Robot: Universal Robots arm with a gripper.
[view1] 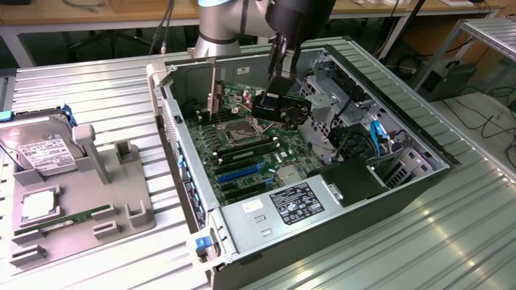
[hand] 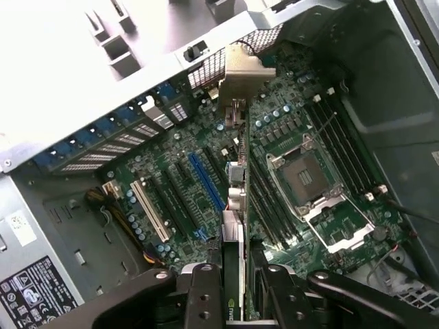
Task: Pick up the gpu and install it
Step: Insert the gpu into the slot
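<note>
My gripper [view1: 279, 90] reaches down into the open PC case [view1: 403, 181] and is shut on the gpu [view1: 282, 109]. The card hangs above the motherboard [view1: 241, 158], its black round fan facing the exterior camera. Its silver end bracket [view1: 214, 90] stands near the case's rear wall. In the wrist view the gpu [hand: 233, 233] is seen edge-on between my fingers [hand: 204, 295], with the gripper [hand: 234, 305] clamped on it. The bracket [hand: 241, 72] is at the card's far end. The card hovers over the expansion slots beside the blue slot [hand: 206, 179], apart from the board.
The bare CPU socket [hand: 305, 179] and RAM slots lie beside the card. The power supply [view1: 292, 202] fills the case's near end. A grey holder [view1: 121, 199] at the exterior view's left carries a hard drive [view1: 40, 152], a RAM stick [view1: 64, 220] and a square chip [view1: 38, 205].
</note>
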